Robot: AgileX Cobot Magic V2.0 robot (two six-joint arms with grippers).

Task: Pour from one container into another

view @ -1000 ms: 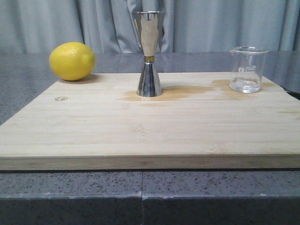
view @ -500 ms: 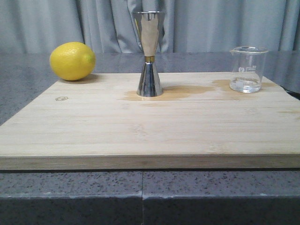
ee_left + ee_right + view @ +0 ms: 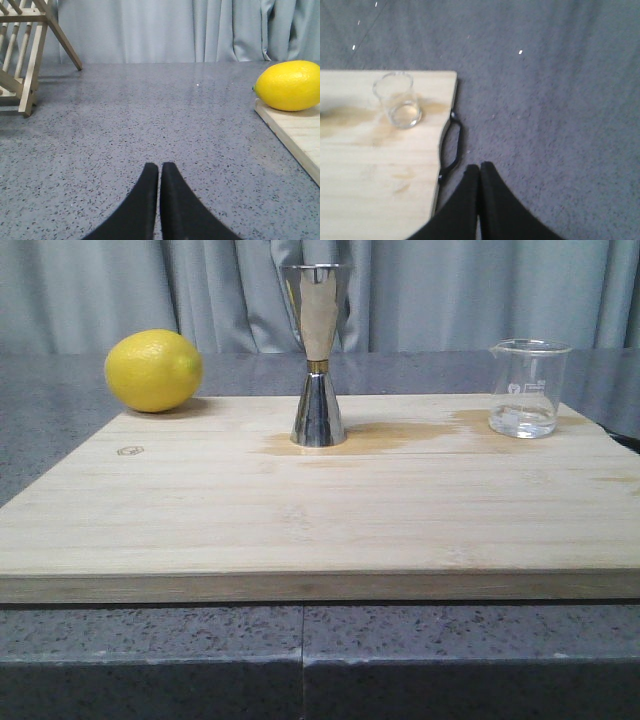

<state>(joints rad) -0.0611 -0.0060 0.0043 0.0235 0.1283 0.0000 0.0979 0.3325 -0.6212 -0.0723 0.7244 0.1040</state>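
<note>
Beaker (image 3: 528,388), a small clear glass one with a shallow layer of clear liquid at its bottom, stands upright at the far right corner of a pale wooden board (image 3: 320,510); from the right gripper (image 3: 479,169) it lies ahead and off to the left side, well apart from the fingertips. A steel jigger (image 3: 318,355) stands upright near the middle of the board's far edge, farther left again, and whether it holds any liquid cannot be told. Damp, darker stains run across the wood between the jigger's foot and the beaker. The right gripper hovers over the grey stone counter (image 3: 555,100) just off the board's right edge, near a black handle (image 3: 451,147) on that edge, with its two black fingers pressed together and holding nothing. The left gripper (image 3: 159,169) sits low over the counter with its fingers likewise together, a lemon (image 3: 289,85) ahead to its right and a wooden rack (image 3: 25,55) ahead to its left. This scene fits a pour yet to come or one already made, since both vessels stand free. If a pour is still due, a good one would mean gripping a vessel at its middle, keeping it level in transit, and tipping slowly over the other's mouth. Compared with the earlier front pictures, nothing on the board has moved.
</note>
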